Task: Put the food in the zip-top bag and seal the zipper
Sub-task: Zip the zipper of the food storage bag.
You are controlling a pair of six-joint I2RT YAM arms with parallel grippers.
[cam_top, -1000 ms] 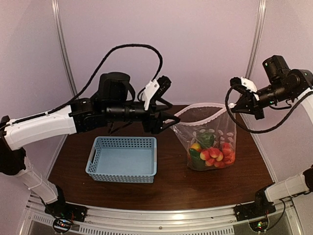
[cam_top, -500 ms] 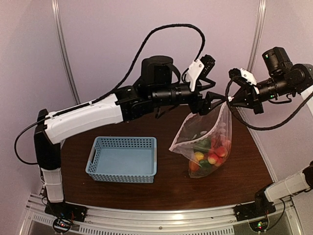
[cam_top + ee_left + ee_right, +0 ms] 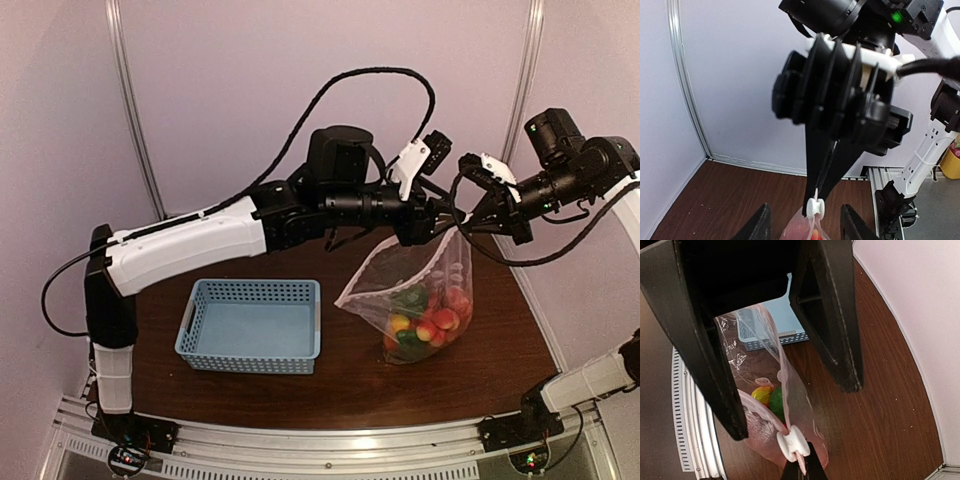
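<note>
The clear polka-dot zip-top bag [image 3: 420, 285] hangs by its right top corner, its left corner drooping. The food [image 3: 425, 322] lies in its bottom: red tomatoes, green and yellow pieces, also seen in the right wrist view [image 3: 767, 395]. My right gripper [image 3: 468, 218] is shut on the end of the zipper strip [image 3: 782, 372], just behind the white slider [image 3: 794, 442]. My left gripper [image 3: 443, 215] is open, its fingers [image 3: 760, 224] on either side of the slider [image 3: 815, 207], not touching it. The two grippers are nearly tip to tip.
A light-blue perforated basket [image 3: 250, 325] stands on the brown table [image 3: 350, 385] left of the bag, with nothing showing inside. The left arm stretches across above the table's back. Walls close in behind and to the right.
My left arm has swept right from the bag's left mouth corner to the right gripper. The wide-open mouth has sagged on the left but still gapes, and the bag now hangs from the right corner.
</note>
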